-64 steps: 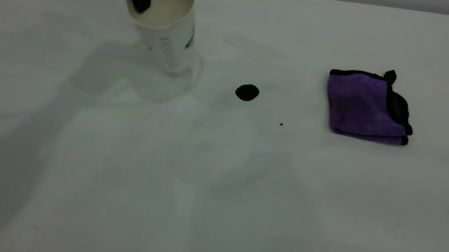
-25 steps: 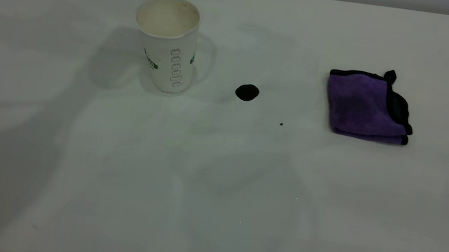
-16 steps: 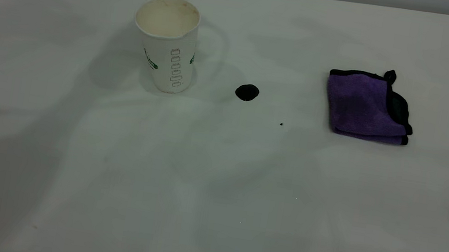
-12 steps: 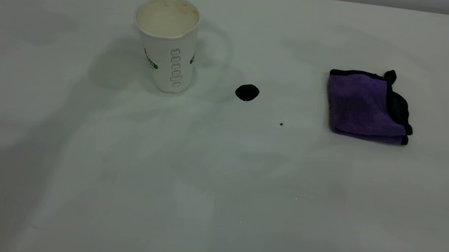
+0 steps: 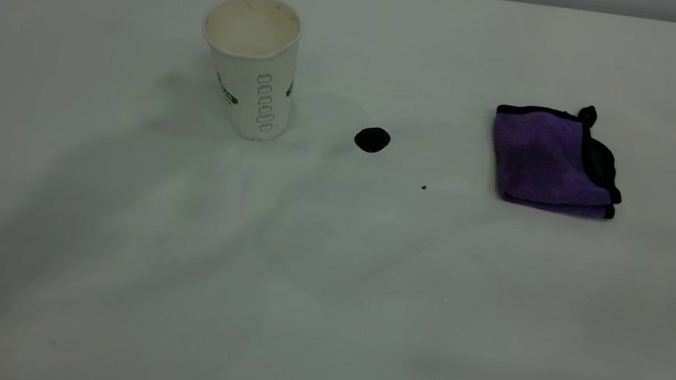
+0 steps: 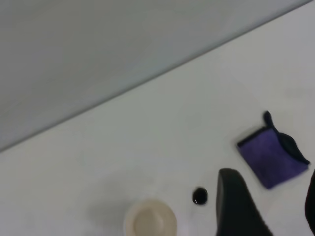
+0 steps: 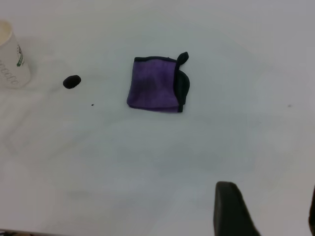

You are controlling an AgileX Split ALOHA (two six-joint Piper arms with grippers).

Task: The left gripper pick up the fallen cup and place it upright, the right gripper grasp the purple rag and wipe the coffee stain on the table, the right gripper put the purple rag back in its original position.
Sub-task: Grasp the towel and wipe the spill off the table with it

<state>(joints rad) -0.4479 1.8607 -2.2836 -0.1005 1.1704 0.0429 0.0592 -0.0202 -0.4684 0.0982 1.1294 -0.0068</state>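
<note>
Cup (image 5: 249, 66) found upright on table (image 5: 322, 295), mouth up, nothing gripping it. Judged first step done.

Rag (image 5: 550, 160) seen folded flat on the right half, black-edged fold turned away from the cup. Roughly square, so no clear long axis to line up on.

Stain (image 5: 372, 139) noted between cup and rag, closer to the cup, touching neither. Not yet wiped. Small speck (image 5: 423, 187) logged just beside it on the rag side, not the target.

Neither arm caught in the exterior view. Left gripper (image 6: 269, 178) seen only from its own wrist camera: raised high above the table, fingers spread wide, holding nothing, cup almost directly below.

Right gripper (image 7: 268, 189) likewise spread wide and empty, hanging over bare table. Rag seen ahead of it and well apart, stain and cup off to the left of the rag.

Judged right arm the nearer one to the rag, as the task wants. Next move reckoned a reach forward and down onto the rag, then a drag toward the cup side to meet the stain. Risk marked: pinching one layer only and unfolding the cloth.
</note>
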